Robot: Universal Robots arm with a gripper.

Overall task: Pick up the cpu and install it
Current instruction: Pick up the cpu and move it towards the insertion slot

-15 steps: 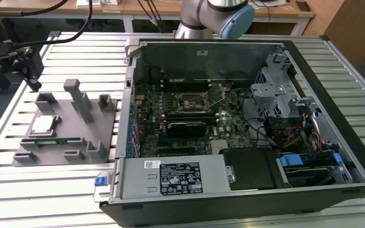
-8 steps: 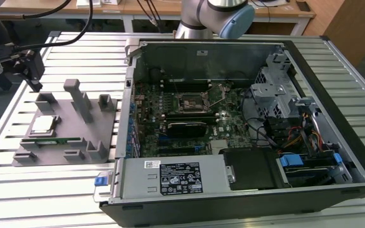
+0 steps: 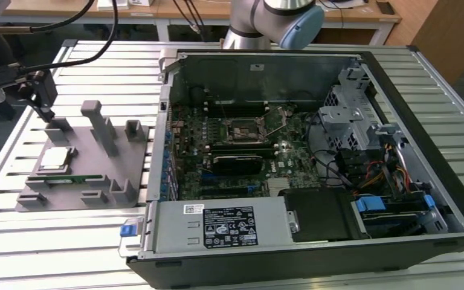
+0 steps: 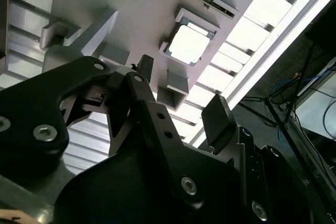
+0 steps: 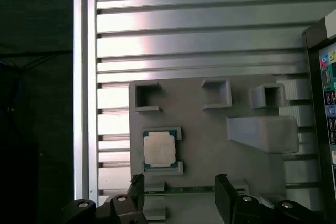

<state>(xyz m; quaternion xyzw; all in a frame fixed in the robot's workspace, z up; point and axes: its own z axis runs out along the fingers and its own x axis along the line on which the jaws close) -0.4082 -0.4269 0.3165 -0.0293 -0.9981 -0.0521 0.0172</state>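
Note:
The cpu (image 3: pixel 57 158), a small silvery square chip, lies in its pocket on the grey fixture plate (image 3: pixel 83 193) at the exterior view's left. Both wrist views show the cpu (image 5: pixel 159 149) (image 4: pixel 189 44) too. My gripper (image 3: pixel 45 113) hangs above the plate's far end, just behind the cpu and apart from it. In the first wrist view my gripper (image 5: pixel 179 190) is open with nothing between its black fingers (image 5: pixel 137 188). The second wrist view shows the gripper (image 4: pixel 181 93) the same way. On the motherboard, the square socket (image 3: pixel 244 130) sits inside the open computer case (image 3: pixel 425 121).
A thin green memory stick (image 3: pixel 67 179) lies on the plate beside the cpu. Grey posts (image 3: pixel 103 127) rise from the plate. The case's tall wall (image 3: pixel 161 151) stands close to the plate's right. The slatted metal table (image 3: pixel 55 241) runs all around.

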